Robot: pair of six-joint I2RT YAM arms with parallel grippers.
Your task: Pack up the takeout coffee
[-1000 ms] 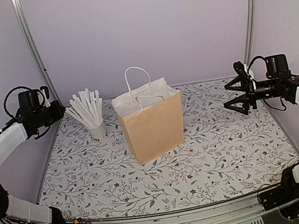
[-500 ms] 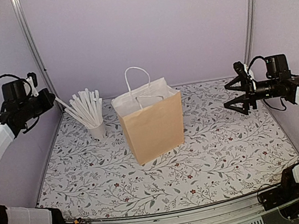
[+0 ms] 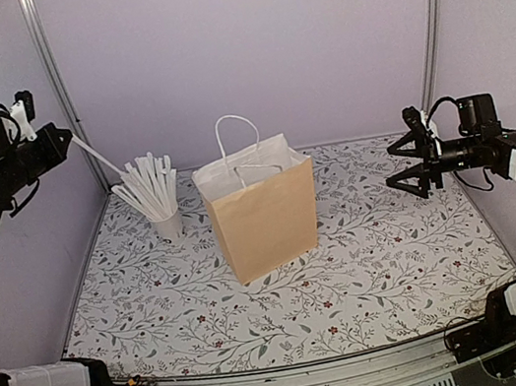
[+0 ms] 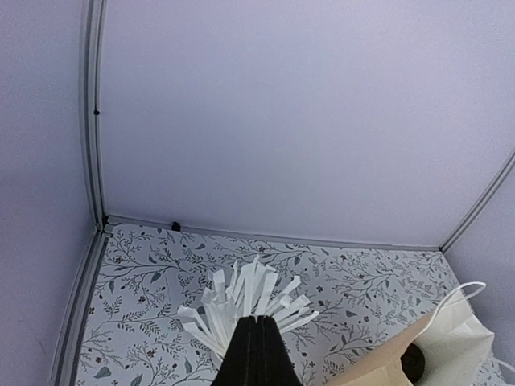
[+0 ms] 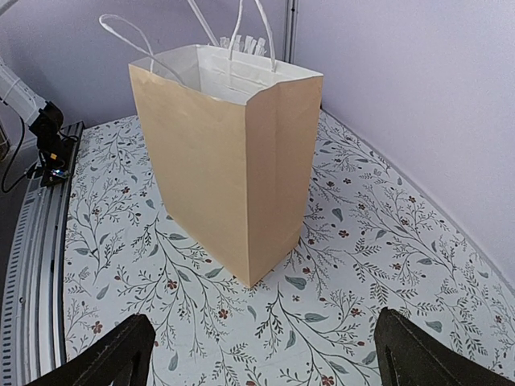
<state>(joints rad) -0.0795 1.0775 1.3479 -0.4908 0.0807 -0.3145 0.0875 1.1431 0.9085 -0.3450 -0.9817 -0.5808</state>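
Left end effector [image 3: 64,140] is up high in the back-left corner with its fingers pressed together. It looks to be pinching one thin white stick [image 3: 97,156]. The wrist view shows only the closed tips, so the pinch is read from the top view.

The stick's long axis runs diagonally down and to the right from the tips, toward the white cup [image 3: 170,226] holding the other sticks [image 3: 149,187]. Can't tell if its lower end is clear of that bunch.

The takeout coffee isn't out on the tabletop [image 3: 390,260]. The left wrist view shows a dark round shape [image 4: 414,363] inside the mouth of the paper bag [image 3: 264,214], probably its black lid. So the coffee seems already bagged, standing upright.

Key relation: the bag mouth is below the left end effector and to its right, past the stick cup. The mouth opens upward with the handles standing above it. To drop in, the stick likely has to travel right, tip closer to vertical, and miss the handles and the lid.

Right end effector [image 3: 401,165] is spread wide and holds nothing. It hovers right of the bag at about bag height, pointing at it, well apart. It is the nearer arm to the bag, but the left one has the stick, so this is probably the left's move.
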